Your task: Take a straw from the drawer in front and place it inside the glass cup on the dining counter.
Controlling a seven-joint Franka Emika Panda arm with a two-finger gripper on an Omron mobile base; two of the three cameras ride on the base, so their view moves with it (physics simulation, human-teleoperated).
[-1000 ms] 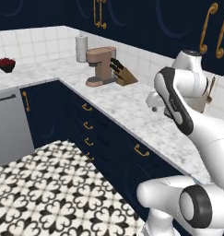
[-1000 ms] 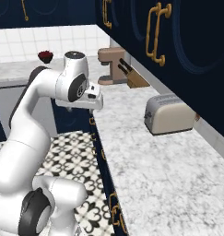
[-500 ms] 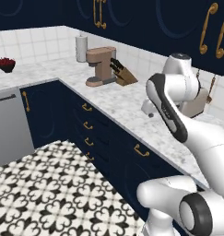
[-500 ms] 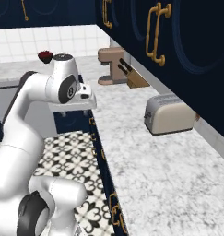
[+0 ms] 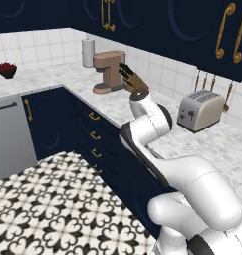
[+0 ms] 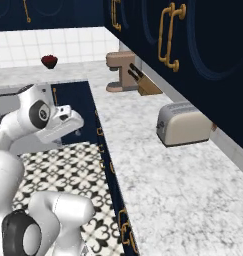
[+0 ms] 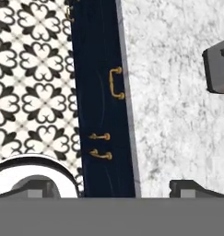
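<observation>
Gripper (image 7: 112, 188) wide open, nothing between the tips; two dark tips at the bottom of the hand view, well apart, looking straight down the navy cabinet front. Just above them in that view, small brass handles (image 7: 100, 154), further up a curved brass handle (image 7: 115, 83); cannot tell which front is the drawer, all look shut. Worktop (image 7: 168, 115) fills the right half of the hand view, patterned floor (image 7: 35, 83) the left, toaster (image 7: 217, 69) cut off at right edge. Right base view: hand (image 6: 63, 125) at centre left, beside the worktop edge over the floor. Left base view: arm (image 5: 147, 119) bent at centre, hand hidden behind it. Toaster (image 5: 200, 110) right of centre, coffee machine (image 5: 108, 71) and knife block (image 5: 133, 79) upper centre, red bowl (image 5: 6, 69) far upper left, dishwasher (image 5: 10, 137) at left edge. Straw, cup: cannot tell where
</observation>
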